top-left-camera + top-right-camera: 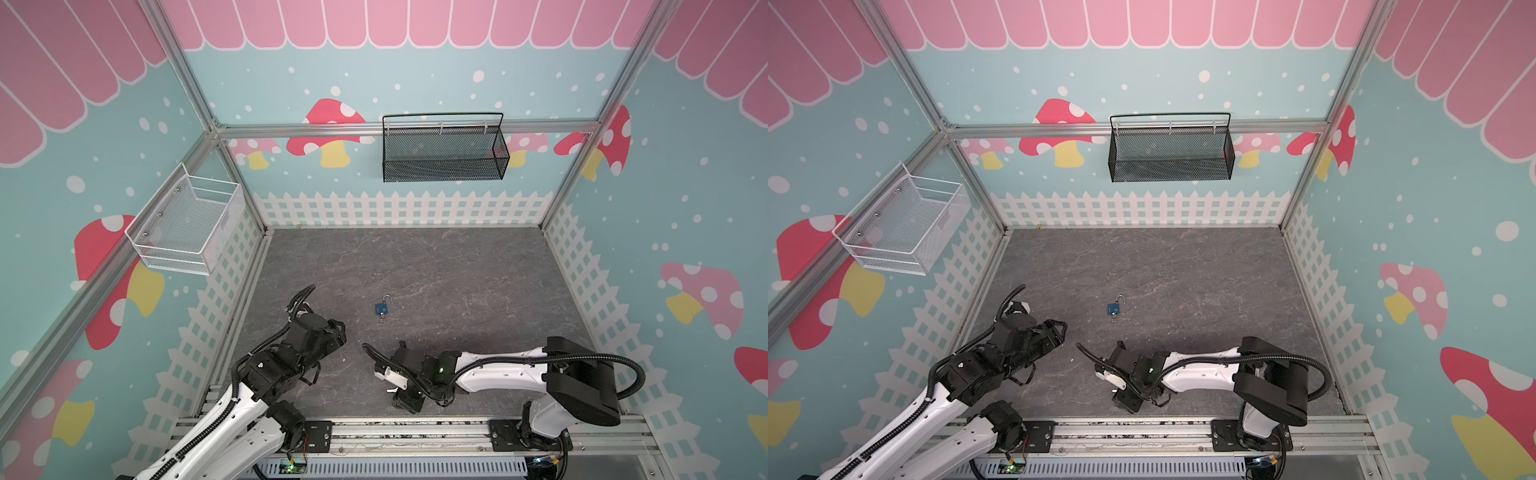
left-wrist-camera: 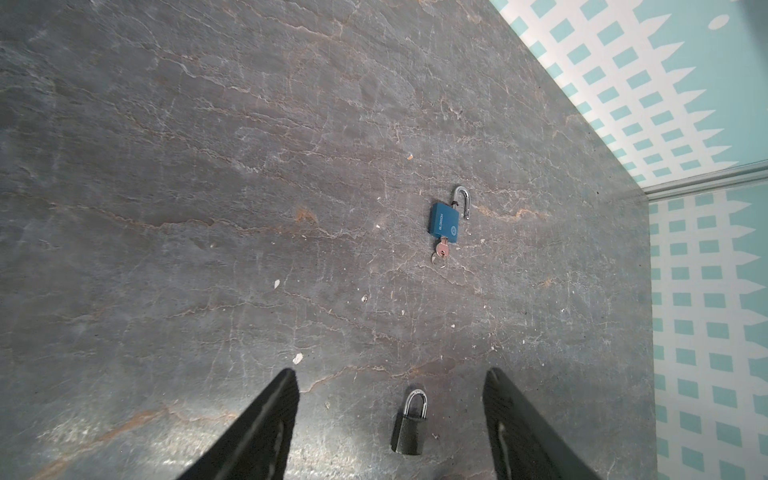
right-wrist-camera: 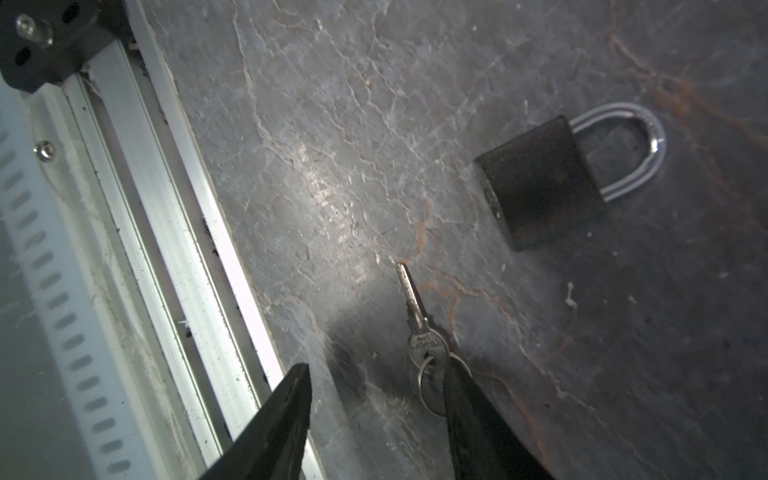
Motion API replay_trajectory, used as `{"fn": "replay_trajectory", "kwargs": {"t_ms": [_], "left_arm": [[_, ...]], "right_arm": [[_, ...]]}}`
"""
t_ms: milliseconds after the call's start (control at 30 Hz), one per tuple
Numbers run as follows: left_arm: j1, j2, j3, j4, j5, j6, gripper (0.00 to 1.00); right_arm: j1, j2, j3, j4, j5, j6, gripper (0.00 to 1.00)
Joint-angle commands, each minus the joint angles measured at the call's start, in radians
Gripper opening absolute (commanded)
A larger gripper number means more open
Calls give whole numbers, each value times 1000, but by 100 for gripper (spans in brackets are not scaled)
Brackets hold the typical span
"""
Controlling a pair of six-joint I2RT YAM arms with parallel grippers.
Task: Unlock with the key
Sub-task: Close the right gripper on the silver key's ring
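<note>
Key (image 3: 415, 316) flat on counter (image 3: 374, 124), lower centre of right wrist view; black padlock (image 3: 540, 183) near it, upper right, shackle seated.
Key judged small, stiff and light, likely slippery on flat stone; pinch across bow, by ring (image 3: 422, 380). Right gripper (image 3: 374, 395) partly open, holding nothing, one jaw at ring. Left gripper (image 2: 391, 374) wide, empty.
</note>
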Motion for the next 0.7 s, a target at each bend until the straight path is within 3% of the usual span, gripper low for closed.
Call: {"fn": "replay_trajectory", "kwargs": {"t_ms": [0,667], "left_arm": [[6,-2,-3,-15,-19,-24,70],[7,-23,-9,-5,-31,-36,70]], "right_arm": [[21,-20,-7,-45,25,36,54],[22,33,71,-126,153,-56,58]]}}
